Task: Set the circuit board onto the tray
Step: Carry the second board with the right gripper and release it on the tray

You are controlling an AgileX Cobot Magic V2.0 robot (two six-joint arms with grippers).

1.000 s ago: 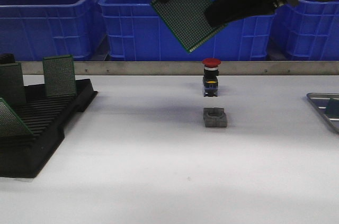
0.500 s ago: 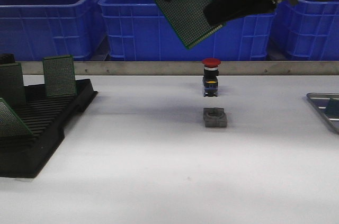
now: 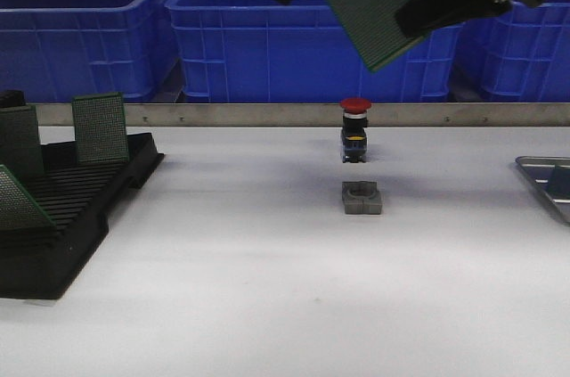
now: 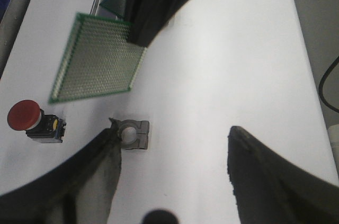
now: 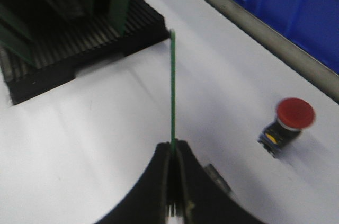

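Over on the left, the left gripper hangs high with its jaws wide apart, holding nothing. Centre stage, the circuit board rides tilted in the air, above the red button and grey block, clamped by one edge in the right gripper. The tray lies low at the far right edge of the table, so the right arm is nearer. The right wrist view shows the board edge-on between tight-closed fingers; the tray appears only in the front and left wrist views.
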